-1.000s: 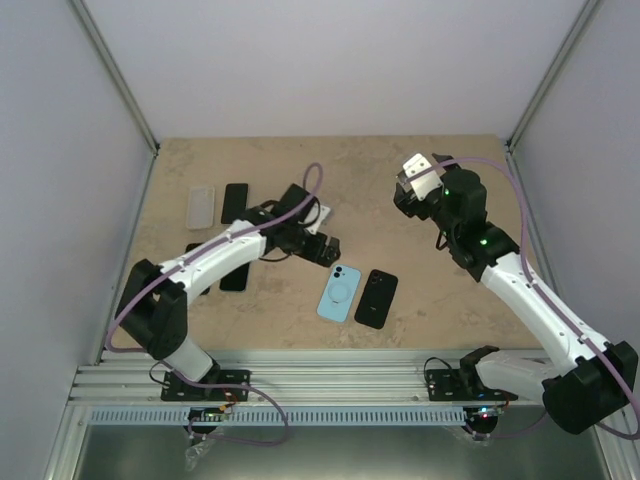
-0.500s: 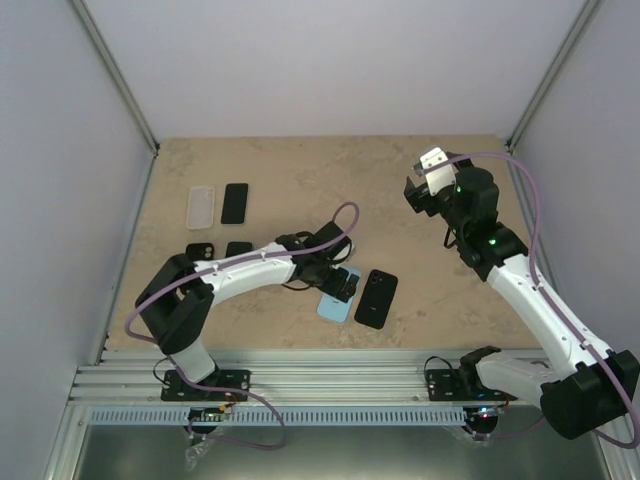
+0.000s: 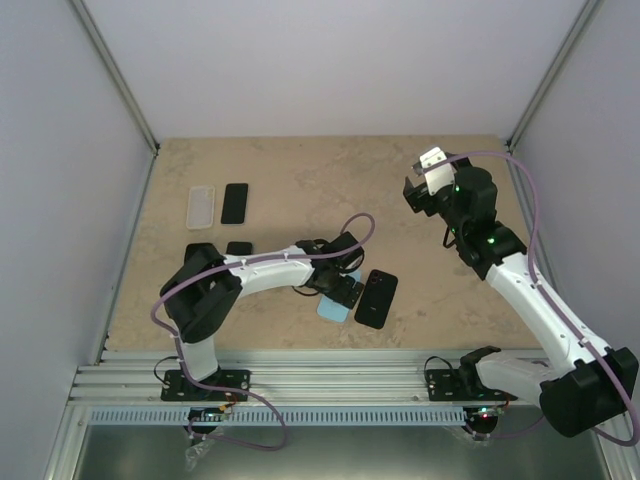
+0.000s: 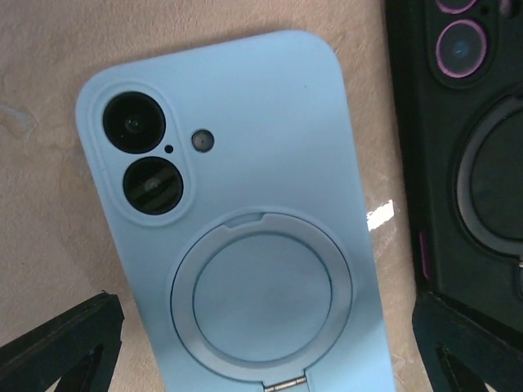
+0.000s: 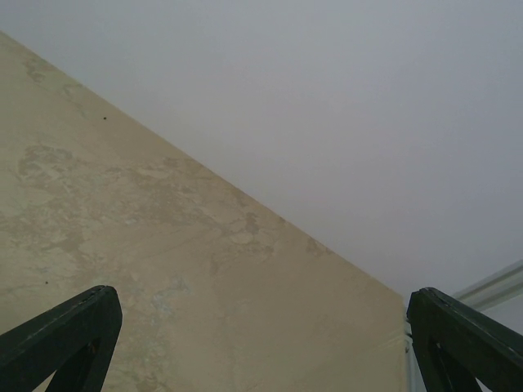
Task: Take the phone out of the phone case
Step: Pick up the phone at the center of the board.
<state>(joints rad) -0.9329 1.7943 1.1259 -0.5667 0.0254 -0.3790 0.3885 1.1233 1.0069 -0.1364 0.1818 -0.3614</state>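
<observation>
Far out to the left of the left gripper [image 3: 345, 289], beyond its arm, a clear case [image 3: 201, 207] & a black phone [image 3: 234, 203] lie side by side on the beige tabletop [image 3: 300, 175], w/ two small dark items [image 3: 239, 247] nearer the arm, partly hidden & too small to ID. The left gripper hovers low over the light-blue phone case [image 4: 245, 204], jaws spread wide w/ nothing held. In the wrist view its dark fingertips [image 4: 61, 347] sit off either side of the case's lower end, apart from it. The case lies flat, back up, directly under the gripper, phone not yet out of it, w/ twin camera lenses [image 4: 143, 151] at one corner & a round ring stand [image 4: 261, 294] folded flat lower down. Just to the gripper's right a black-cased phone [image 4: 474, 163] lies back up alongside the blue one, a narrow strip of table betw. them, its ring & a purple-tinted lens showing. Well to the right & farther back, the right gripper [image 3: 422, 185] is raised off the table, jaws likewise at full spread & holding nothing, aimed toward the rear wall [image 5: 327, 98]; its wrist cam takes in only tabletop & wall
</observation>
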